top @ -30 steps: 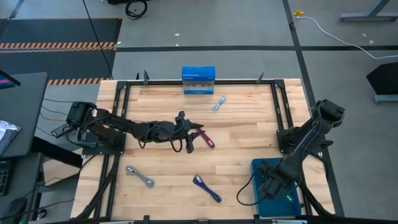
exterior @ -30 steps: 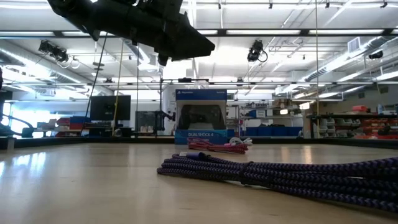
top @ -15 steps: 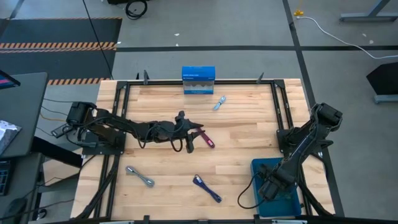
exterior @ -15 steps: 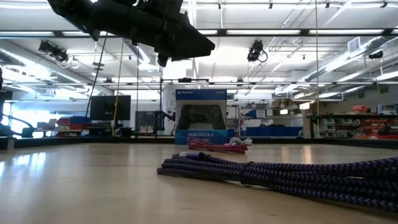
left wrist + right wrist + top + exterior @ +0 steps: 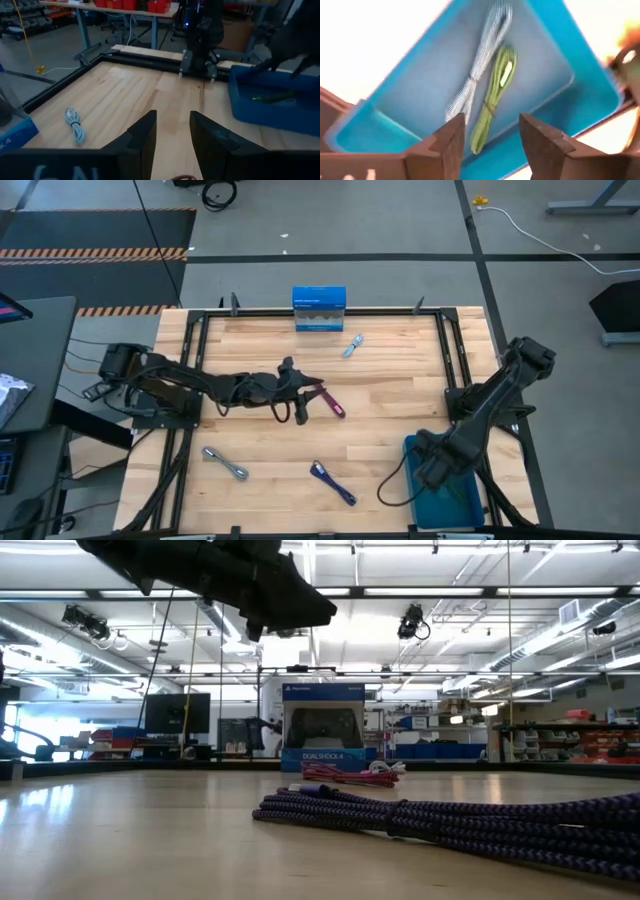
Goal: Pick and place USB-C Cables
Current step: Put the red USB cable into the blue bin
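Note:
My left gripper (image 5: 316,394) hangs open above mid-table, nothing between its fingers (image 5: 172,135). A maroon cable (image 5: 333,406) lies on the wood just past its fingertips. Loose on the table lie a pale silver-blue cable (image 5: 352,345), a grey cable (image 5: 226,463) and a navy cable (image 5: 333,482), the navy one close to the low camera (image 5: 430,820). My right gripper (image 5: 492,135) is open over the blue bin (image 5: 455,495). A green cable (image 5: 492,100) and a pale striped cable (image 5: 480,65) lie on the bin's floor, clear of the fingers.
An upright blue-and-white box (image 5: 319,309) stands at the far edge's middle. A black frame (image 5: 445,350) borders the tabletop. The blue bin sits at the near right corner. Bare wood lies between the loose cables.
My right gripper has drifted a little toward the table's far side, still over the bin. My left arm has edged slightly toward the table's left edge. The cables on the table lie where they were.

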You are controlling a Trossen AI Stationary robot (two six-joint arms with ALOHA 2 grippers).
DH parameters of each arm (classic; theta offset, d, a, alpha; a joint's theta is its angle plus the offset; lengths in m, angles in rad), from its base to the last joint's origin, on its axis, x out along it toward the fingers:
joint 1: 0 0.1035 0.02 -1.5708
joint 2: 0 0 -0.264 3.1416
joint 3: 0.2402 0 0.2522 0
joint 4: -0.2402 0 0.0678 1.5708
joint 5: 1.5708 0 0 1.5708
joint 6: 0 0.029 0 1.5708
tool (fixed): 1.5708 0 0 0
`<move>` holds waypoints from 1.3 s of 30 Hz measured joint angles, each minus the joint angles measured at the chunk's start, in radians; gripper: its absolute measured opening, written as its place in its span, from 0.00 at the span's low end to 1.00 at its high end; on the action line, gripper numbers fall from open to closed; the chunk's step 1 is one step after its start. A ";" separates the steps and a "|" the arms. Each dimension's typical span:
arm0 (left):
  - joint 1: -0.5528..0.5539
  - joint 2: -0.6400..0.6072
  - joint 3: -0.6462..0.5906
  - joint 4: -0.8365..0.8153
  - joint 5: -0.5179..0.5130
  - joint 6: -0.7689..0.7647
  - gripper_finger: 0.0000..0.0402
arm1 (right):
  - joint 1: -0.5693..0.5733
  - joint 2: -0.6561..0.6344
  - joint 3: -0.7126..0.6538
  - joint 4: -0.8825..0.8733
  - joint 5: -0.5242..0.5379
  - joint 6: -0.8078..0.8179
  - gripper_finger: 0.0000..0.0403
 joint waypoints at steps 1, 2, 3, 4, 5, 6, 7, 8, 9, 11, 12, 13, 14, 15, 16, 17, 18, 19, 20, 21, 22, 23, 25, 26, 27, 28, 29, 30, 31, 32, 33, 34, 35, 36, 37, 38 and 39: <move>0.000 -0.004 0.000 -0.009 0.000 0.000 0.31 | -0.015 -0.013 0.020 -0.016 0.030 -0.011 0.48; 0.000 -0.004 0.000 -0.006 0.000 0.001 0.31 | -0.029 -0.026 0.039 -0.025 0.060 -0.028 0.48; 0.000 -0.004 0.000 -0.007 0.000 0.002 0.31 | -0.043 -0.035 0.056 -0.025 0.094 -0.050 0.48; 0.000 -0.004 0.000 -0.010 0.000 0.002 0.31 | -0.059 -0.042 0.070 -0.020 0.124 -0.073 0.48; 0.000 -0.004 0.000 -0.015 0.000 0.002 0.31 | -0.079 -0.049 0.081 -0.016 0.156 -0.099 0.47; 0.000 -0.004 0.000 -0.017 0.000 0.003 0.31 | -0.100 -0.053 0.088 -0.010 0.185 -0.128 0.47; -0.001 -0.004 0.000 -0.022 0.000 0.004 0.31 | -0.123 -0.055 0.094 -0.001 0.210 -0.159 0.47; -0.003 -0.004 0.000 -0.028 0.000 0.006 0.31 | -0.149 -0.055 0.095 0.017 0.233 -0.191 0.47; -0.005 -0.004 0.000 -0.030 -0.001 0.013 0.31 | -0.175 -0.052 0.095 0.034 0.251 -0.228 0.47; -0.011 -0.023 0.000 -0.039 -0.021 0.030 0.31 | -0.231 -0.037 0.095 0.069 0.273 -0.315 0.47; -0.013 -0.032 0.000 -0.031 -0.042 0.031 0.31 | -0.257 -0.024 0.095 0.086 0.276 -0.359 0.46; -0.019 -0.044 0.001 -0.038 -0.068 0.032 0.31 | -0.286 -0.011 0.095 0.102 0.277 -0.407 0.46; -0.027 -0.062 0.001 -0.065 -0.096 0.038 0.31 | -0.311 0.004 0.095 0.117 0.277 -0.451 0.46; -0.035 -0.078 0.001 -0.093 -0.118 0.039 0.31 | -0.337 0.019 0.095 0.135 0.277 -0.496 0.46; -0.042 -0.091 0.001 -0.114 -0.131 0.041 0.31 | -0.359 0.033 0.095 0.156 0.278 -0.540 0.46; -0.048 -0.106 0.001 -0.145 -0.134 0.042 0.31 | -0.380 0.047 0.094 0.174 0.278 -0.580 0.46; -0.056 -0.122 0.001 -0.185 -0.134 0.042 0.31 | -0.402 0.060 0.094 0.189 0.278 -0.618 0.46; -0.064 -0.136 0.001 -0.224 -0.135 0.042 0.31 | -0.423 0.071 0.094 0.207 0.280 -0.655 0.46; -0.071 -0.144 0.001 -0.251 -0.135 0.043 0.31 | -0.445 0.080 0.094 0.227 0.284 -0.688 0.46; -0.076 -0.151 0.001 -0.276 -0.135 0.043 0.31 | -0.466 0.090 0.094 0.239 0.291 -0.717 0.46; -0.082 -0.159 0.001 -0.312 -0.135 0.048 0.31 | -0.489 0.098 0.094 0.251 0.296 -0.743 0.46; -0.089 -0.168 0.000 -0.341 -0.135 0.049 0.31 | -0.512 0.107 0.094 0.267 0.299 -0.766 0.46; -0.096 -0.176 0.001 -0.357 -0.135 0.051 0.31 | -0.556 0.125 0.094 0.302 0.301 -0.814 0.46; -0.096 -0.176 0.002 -0.373 -0.136 0.051 0.31 | -0.578 0.135 0.094 0.321 0.301 -0.837 0.46; -0.096 -0.179 0.002 -0.400 -0.141 0.050 0.31 | -0.599 0.146 0.094 0.346 0.301 -0.859 0.46; -0.096 -0.184 0.000 -0.428 -0.149 0.046 0.31 | -0.617 0.157 0.094 0.374 0.301 -0.882 0.46; -0.096 -0.187 0.000 -0.444 -0.156 0.033 0.31 | -0.634 0.168 0.094 0.398 0.301 -0.905 0.46; -0.094 -0.187 0.002 -0.466 -0.166 0.022 0.31 | -0.650 0.180 0.094 0.421 0.300 -0.928 0.46; -0.093 -0.187 0.002 -0.503 -0.184 0.005 0.31 | -0.664 0.192 0.094 0.444 0.299 -0.949 0.46; -0.092 -0.187 0.001 -0.550 -0.205 -0.008 0.31 | -0.677 0.204 0.094 0.464 0.296 -0.968 0.46; -0.093 -0.190 0.000 -0.593 -0.225 -0.025 0.31 | -0.689 0.216 0.094 0.481 0.295 -0.986 0.46; -0.095 -0.194 0.000 -0.629 -0.240 -0.037 0.31 | -0.698 0.229 0.094 0.496 0.295 -1.000 0.46; -0.095 -0.196 0.000 -0.654 -0.249 -0.055 0.31 | -0.707 0.242 0.094 0.510 0.295 -1.015 0.46; -0.095 -0.196 0.001 -0.686 -0.258 -0.068 0.31 | -0.715 0.256 0.094 0.524 0.294 -1.026 0.46; -0.095 -0.196 0.000 -0.720 -0.263 -0.080 0.31 | -0.722 0.271 0.094 0.537 0.292 -1.035 0.46; -0.095 -0.195 0.000 -0.740 -0.265 -0.092 0.31 | -0.729 0.286 0.094 0.552 0.292 -1.043 0.46; -0.095 -0.195 0.000 -0.747 -0.268 -0.101 0.31 | -0.735 0.300 0.094 0.570 0.291 -1.047 0.46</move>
